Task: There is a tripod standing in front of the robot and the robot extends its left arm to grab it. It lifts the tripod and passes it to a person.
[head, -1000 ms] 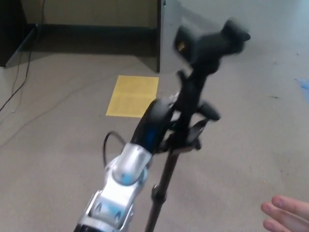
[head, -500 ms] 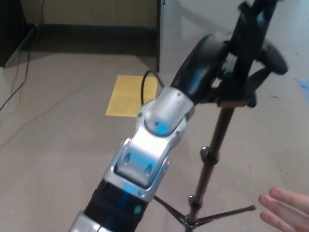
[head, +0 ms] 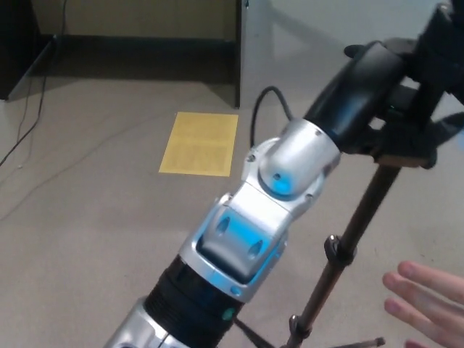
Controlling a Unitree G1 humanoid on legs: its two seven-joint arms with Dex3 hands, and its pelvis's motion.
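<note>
Tripod: dark pole slanting from the bottom centre to the upper right of the frame, tilted, its feet cut off at the bottom edge. Left hand: at upper right, fingers wrapped around the pole's upper part. Person's hand: lower right, fingers spread, just beside the pole. Yellow sheet: on the floor, upper left of centre.

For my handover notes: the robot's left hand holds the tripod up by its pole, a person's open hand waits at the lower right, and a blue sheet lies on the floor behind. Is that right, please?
Not quite: in the head view the sheet on the floor is yellow, not blue. The rest stands: the left hand grips the tripod by its pole, and the person's hand waits open at the lower right.
</note>
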